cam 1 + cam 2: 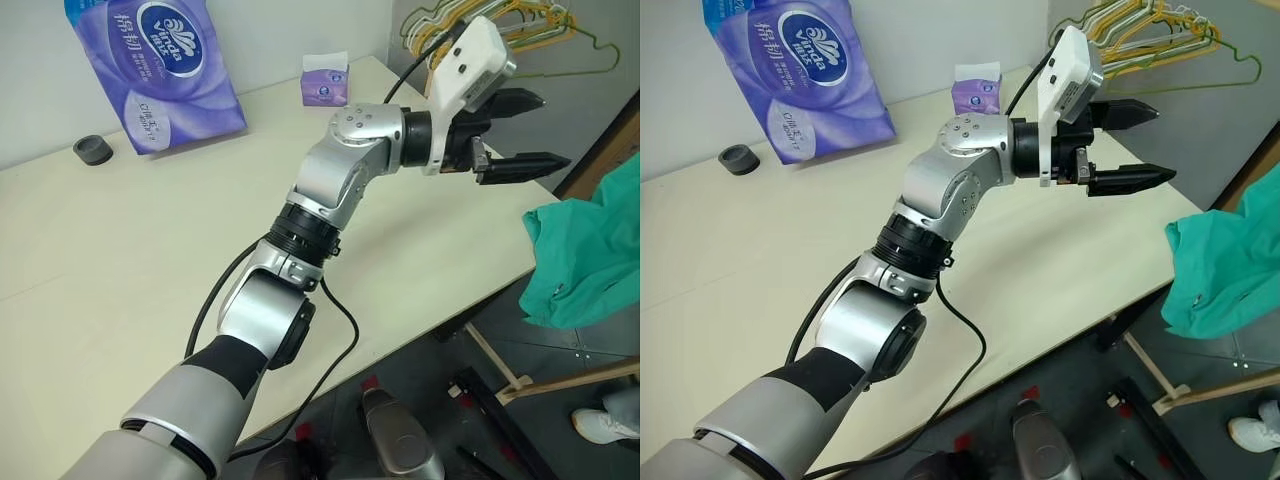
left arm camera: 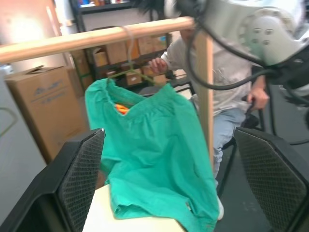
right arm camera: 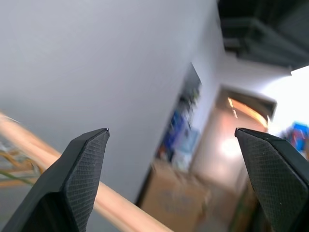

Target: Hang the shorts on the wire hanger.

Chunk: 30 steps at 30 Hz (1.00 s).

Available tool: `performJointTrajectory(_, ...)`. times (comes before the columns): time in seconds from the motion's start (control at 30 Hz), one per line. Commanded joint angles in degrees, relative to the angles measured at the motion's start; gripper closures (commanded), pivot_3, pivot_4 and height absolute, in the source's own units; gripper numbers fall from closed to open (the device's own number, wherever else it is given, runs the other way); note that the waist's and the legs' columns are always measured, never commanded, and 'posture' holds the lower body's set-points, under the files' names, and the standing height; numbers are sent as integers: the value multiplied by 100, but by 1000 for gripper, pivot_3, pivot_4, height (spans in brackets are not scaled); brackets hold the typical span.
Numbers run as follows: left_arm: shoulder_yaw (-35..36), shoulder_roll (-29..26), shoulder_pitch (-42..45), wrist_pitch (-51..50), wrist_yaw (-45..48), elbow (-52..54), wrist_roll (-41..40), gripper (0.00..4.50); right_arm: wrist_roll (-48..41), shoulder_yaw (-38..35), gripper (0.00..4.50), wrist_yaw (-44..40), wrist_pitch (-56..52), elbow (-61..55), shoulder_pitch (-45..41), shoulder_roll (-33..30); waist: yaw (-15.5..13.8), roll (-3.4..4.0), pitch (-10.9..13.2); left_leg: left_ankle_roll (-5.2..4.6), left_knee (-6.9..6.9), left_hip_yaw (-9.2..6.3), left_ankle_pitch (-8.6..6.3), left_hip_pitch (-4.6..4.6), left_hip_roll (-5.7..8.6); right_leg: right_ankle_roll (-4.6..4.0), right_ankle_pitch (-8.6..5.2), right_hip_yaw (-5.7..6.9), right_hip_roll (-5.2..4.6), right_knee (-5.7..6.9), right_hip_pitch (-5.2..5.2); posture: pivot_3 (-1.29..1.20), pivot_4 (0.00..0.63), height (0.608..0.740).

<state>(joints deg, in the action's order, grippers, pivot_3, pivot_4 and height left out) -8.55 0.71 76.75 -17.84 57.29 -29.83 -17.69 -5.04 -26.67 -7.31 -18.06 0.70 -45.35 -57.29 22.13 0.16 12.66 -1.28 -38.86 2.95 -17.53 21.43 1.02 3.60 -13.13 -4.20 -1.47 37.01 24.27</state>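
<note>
The left tool [image 1: 525, 130] hovers past the bench [image 1: 120, 260] edge, fingers spread wide and empty, aimed at the teal shorts [image 2: 154, 154]. They drape over the olive wire hanger [image 2: 129, 73] (mostly hidden) on a wooden rail [image 2: 91, 38]. The right tool [image 3: 174, 145] gapes empty too, tilted upward.

We read "Vinda" in a blue oval on the purple tissue pack [image 1: 160, 70] standing on the desk [image 1: 120, 250], with Chinese characters beside it.
</note>
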Motion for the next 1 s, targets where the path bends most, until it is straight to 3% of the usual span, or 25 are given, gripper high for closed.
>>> performJointTrajectory(0.03, 118, -27, 24, 125, -166, 166, 35, 0, 193, 167, 46, -82, 757, -403, 58, 42, -7, 0, 0, 1, 0, 0, 1, -1, 6, 0, 0, 0, -7, 3, 0, -343, 163, 740)
performJointTrajectory(0.27, 165, -354, -563, 3, -528, 808, 117, 0, 736, 633, 46, 53, 1583, -870, 645, 517, -24, -3, -4, 3, -3, -9, 4, -3, 16, 2, 2, 1, -21, 9, -3, -341, 162, 740)
performJointTrajectory(0.47, 579, -1063, -1676, -458, -1259, 1865, 121, 0, 1232, 971, 46, 89, 2218, -1423, 1114, 965, -30, -2, -4, 9, -5, -12, 8, -28, 18, -24, 21, 4, -27, 23, -3, -334, 163, 740)
performJointTrajectory(0.63, 1216, -1354, -2736, -1170, -2697, 2702, 299, 0, 105, 1869, 46, -1046, 1606, -1831, 1591, 1814, -60, -76, -48, 10, -10, -38, 8, -43, 17, -25, 23, 22, -56, 29, -21, -286, 155, 740)
performJointTrajectory(0.77, 1459, -1475, -4074, -1809, -4396, 3626, 1279, 0, -615, 2437, 46, -1530, 692, -1695, 2173, 2625, -191, -104, -92, 6, -11, -57, 6, -41, 19, -27, 25, 35, -65, 37, -21, -205, 140, 740)
performJointTrajectory(0.9, 1523, -1527, -5201, -1682, -4967, 4306, 1675, 0, -791, 2700, 46, -1688, 499, -1213, 2435, 3254, -545, -112, -98, -4, -16, -65, 0, -37, 24, -27, 25, 46, -75, 70, -7, -144, 129, 740)
performJointTrajectory(1.0, 1956, -1319, -6149, -1709, -5543, 4451, 1797, 0, -809, 2990, 46, -1828, 562, -567, 2453, 3772, -848, -149, -159, -8, -22, -74, -3, -38, 28, -32, 27, 59, -81, 80, -5, -106, 123, 740)
